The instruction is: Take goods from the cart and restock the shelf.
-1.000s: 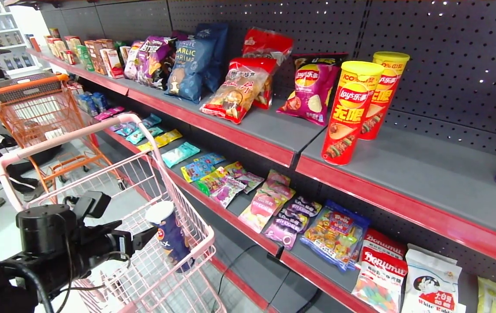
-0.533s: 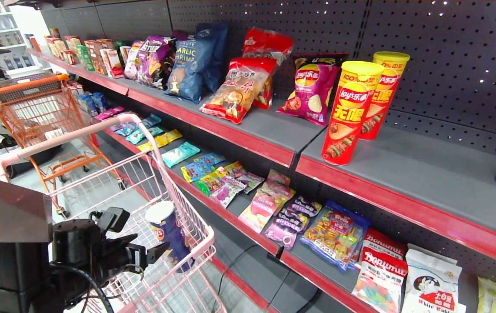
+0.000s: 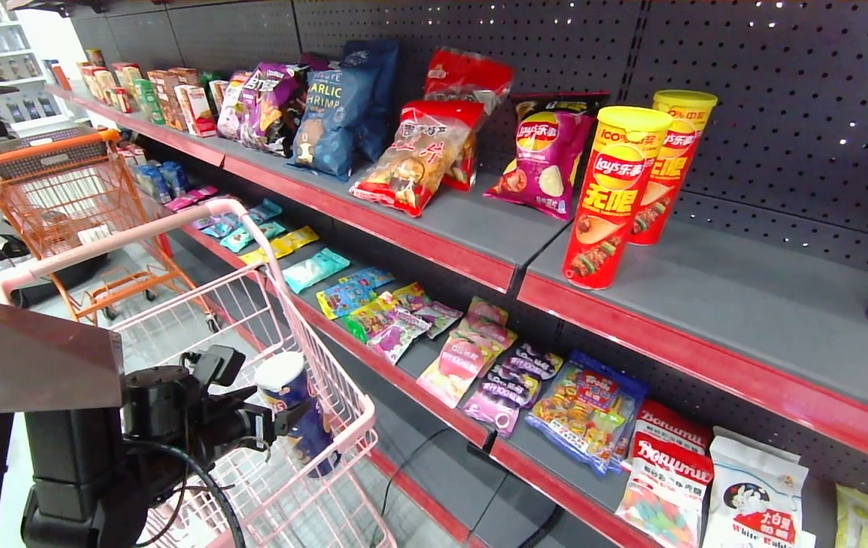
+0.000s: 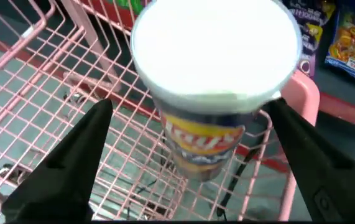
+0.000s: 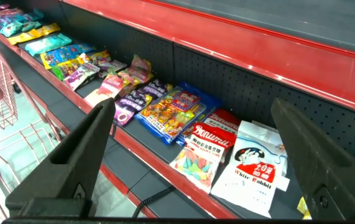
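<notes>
Now, chip can [image 3: 293, 403]: a blue tube with a white lid [image 4: 214, 74], standing upright inside the pink cart [image 3: 129, 232], against the cart's corner nearest the shelves.
Left gripper [image 4: 189, 106]: level with the top of the can inside the cart; jaws wide, one on each side of the lid, not closed on it.
Right gripper [image 5: 189, 106]: faces the lower shelf [image 5: 133, 168]; jaws wide, nothing between them.
Upper shelf [image 3: 707, 304]: two red-and-yellow chip cans [image 3: 612, 198] upright, one behind the other, with snack bags [image 3: 418, 160] farther along to their left.
Lower shelf: rows of candy packets [image 3: 479, 365] lying flat.
Orange cart [image 3: 61, 190]: beyond the pink cart, along the aisle.
</notes>
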Available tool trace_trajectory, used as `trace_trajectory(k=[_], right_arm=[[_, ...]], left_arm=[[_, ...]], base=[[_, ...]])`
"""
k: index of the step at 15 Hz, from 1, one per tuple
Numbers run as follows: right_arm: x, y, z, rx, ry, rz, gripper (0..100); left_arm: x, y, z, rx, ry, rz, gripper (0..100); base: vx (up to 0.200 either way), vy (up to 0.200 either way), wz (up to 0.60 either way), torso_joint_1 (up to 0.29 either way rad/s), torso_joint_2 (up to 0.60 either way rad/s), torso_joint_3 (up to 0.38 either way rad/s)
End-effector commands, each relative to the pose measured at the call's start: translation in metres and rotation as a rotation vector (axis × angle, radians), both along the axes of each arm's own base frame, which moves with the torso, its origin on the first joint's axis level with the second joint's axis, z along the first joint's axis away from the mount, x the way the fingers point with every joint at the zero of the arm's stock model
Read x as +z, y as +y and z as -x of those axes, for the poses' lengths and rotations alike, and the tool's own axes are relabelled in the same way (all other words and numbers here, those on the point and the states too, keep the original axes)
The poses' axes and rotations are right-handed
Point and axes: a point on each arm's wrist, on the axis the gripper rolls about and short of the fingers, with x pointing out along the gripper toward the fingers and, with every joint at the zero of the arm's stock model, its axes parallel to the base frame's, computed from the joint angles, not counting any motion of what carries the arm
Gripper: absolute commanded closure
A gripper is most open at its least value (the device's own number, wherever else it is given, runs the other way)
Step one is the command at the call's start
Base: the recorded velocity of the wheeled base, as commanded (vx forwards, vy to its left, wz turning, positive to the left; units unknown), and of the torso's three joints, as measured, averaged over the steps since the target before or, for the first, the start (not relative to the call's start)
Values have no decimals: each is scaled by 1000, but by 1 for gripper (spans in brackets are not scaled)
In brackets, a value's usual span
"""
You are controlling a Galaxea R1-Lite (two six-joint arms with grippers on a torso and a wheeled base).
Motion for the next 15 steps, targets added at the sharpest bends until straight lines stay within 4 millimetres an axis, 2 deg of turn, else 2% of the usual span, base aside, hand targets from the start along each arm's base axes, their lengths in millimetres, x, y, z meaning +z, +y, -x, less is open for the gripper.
trace_trajectory(k=[1, 5, 8, 9, 12, 15], right_arm=[[0, 0, 0, 2, -1, 2, 0], [0, 0, 0, 2, -1, 1, 0], [0, 0, 0, 2, -1, 1, 0], [0, 0, 0, 2, -1, 1, 0], [0, 0, 0, 1, -1, -1, 0], [0, 0, 0, 2, -1, 1, 0]], left_arm=[[-8, -7, -5, -20, 8, 1, 0], [-16, -15, -22, -35, -23, 1, 0], [-18, -16, -23, -37, -21, 1, 0], [-18, -16, -23, -37, -23, 1, 100], [-11, -15, -19, -35, -30, 2, 100], [32, -11, 7, -33, -97, 9, 100]], base=[[0, 0, 0, 0, 0, 0], [0, 0, 0, 0, 0, 0], [0, 0, 0, 0, 0, 0], [0, 0, 0, 0, 0, 0], [0, 0, 0, 0, 0, 0], [0, 0, 0, 0, 0, 0]])
